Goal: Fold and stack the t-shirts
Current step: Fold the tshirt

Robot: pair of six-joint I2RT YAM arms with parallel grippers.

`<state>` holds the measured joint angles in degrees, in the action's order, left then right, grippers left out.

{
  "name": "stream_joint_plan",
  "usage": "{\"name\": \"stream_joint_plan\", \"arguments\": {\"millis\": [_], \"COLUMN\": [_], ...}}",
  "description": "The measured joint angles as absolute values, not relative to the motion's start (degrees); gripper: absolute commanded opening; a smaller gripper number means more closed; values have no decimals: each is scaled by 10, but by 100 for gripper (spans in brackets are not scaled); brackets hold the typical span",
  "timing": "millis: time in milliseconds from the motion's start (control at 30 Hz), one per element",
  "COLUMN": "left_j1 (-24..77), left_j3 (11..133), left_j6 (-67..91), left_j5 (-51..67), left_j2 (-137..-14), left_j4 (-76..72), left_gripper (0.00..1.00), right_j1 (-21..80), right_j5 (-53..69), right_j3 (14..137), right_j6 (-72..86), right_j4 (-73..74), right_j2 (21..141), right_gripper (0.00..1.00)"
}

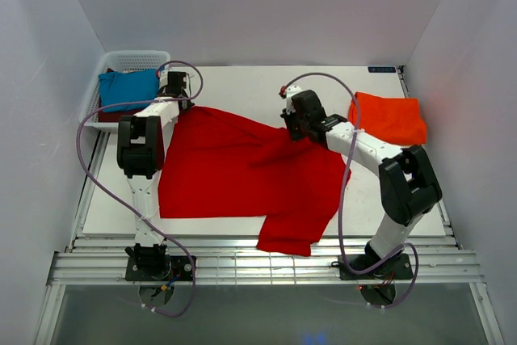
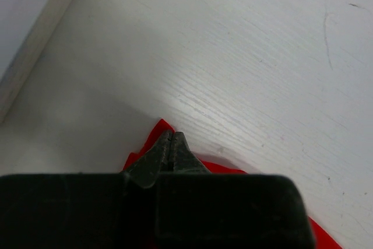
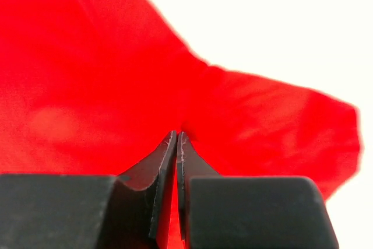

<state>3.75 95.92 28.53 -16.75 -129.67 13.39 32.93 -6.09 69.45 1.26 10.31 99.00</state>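
A bright red t-shirt lies spread over the middle of the white table, one part hanging over the front edge. My left gripper is shut on its far left corner, where red cloth pokes out beside the black fingers. My right gripper is shut on the shirt's far right edge, with red cloth pinched between the fingertips. An orange-red t-shirt lies folded at the far right. A teal-blue t-shirt sits in the basket.
A white mesh basket stands at the far left corner, with a dark maroon cloth under the teal one. White walls close in the table on three sides. A metal rail runs along the front edge.
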Motion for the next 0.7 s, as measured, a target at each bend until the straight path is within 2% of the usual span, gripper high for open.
{"name": "stream_joint_plan", "arguments": {"millis": [367, 567, 700], "left_j1": [37, 37, 37], "left_j3": [945, 1020, 1125], "left_j6": [285, 285, 283], "left_j5": [-190, -186, -179], "left_j2": [-1255, -1264, -1312], "left_j4": [168, 191, 206], "left_gripper": [0, 0, 0], "right_j1": [254, 215, 196], "right_j5": [-133, -128, -116], "right_j3": [800, 911, 1028], "right_j6": [10, 9, 8], "right_j4": [133, 151, 164], "right_j2": [927, 1041, 1151], "right_gripper": [8, 8, 8]}}
